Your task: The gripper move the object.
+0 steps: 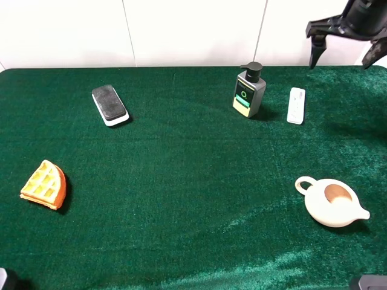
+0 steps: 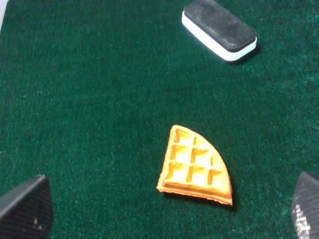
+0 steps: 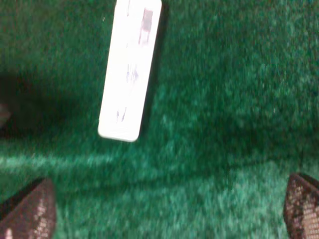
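Observation:
The object, a slim flat white cassette (image 1: pixel 295 105), lies on the green cloth at the back right, just right of a pump bottle. In the right wrist view the cassette (image 3: pixel 129 69) lies flat ahead of the fingertips. My right gripper (image 1: pixel 344 51) hangs open in the air above the cloth at the right, to the right of the cassette and a little nearer the front, holding nothing. Its fingertips (image 3: pixel 30 214) show wide apart. My left gripper (image 2: pixel 169 214) is open and empty on the near side of the waffle; its arm barely shows in the exterior view.
A grey pump bottle (image 1: pixel 249 90) stands close left of the cassette. A black-topped white-edged slab (image 1: pixel 110 104) lies at the back left. A waffle wedge (image 1: pixel 45 184) lies at the left. A cream spouted pot (image 1: pixel 331 202) sits at the front right.

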Robot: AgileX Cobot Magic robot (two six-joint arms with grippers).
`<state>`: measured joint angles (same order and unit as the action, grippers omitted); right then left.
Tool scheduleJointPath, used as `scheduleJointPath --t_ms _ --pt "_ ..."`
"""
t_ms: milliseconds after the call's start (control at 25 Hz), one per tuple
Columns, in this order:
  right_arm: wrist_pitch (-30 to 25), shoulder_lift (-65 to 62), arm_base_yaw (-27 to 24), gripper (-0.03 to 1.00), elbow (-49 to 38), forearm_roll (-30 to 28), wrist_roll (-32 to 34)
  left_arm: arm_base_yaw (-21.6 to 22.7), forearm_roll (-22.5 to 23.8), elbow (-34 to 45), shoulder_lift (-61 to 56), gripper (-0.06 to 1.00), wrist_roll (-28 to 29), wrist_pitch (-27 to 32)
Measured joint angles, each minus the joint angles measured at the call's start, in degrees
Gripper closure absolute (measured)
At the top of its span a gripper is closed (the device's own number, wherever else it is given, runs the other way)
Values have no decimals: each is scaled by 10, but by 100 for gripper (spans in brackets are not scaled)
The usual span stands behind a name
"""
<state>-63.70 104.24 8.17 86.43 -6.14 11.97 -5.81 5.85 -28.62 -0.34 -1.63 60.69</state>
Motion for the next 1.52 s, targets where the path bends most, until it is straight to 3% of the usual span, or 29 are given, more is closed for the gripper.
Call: scheduleJointPath --t_ms 200,680,1000,1520 --pt "-53 -43 1 27 -1 16 -7 0 0 0 0 -2 0 0" --pt "-57 -200 1 27 -130 91 -16 0 0 0 0 -2 0 0" --pt "-59 -361 1 27 -238 87 -16 0 0 0 0 -2 0 0" --pt "-61 -637 2 27 -333 55 -16 0 0 0 0 -2 0 0"
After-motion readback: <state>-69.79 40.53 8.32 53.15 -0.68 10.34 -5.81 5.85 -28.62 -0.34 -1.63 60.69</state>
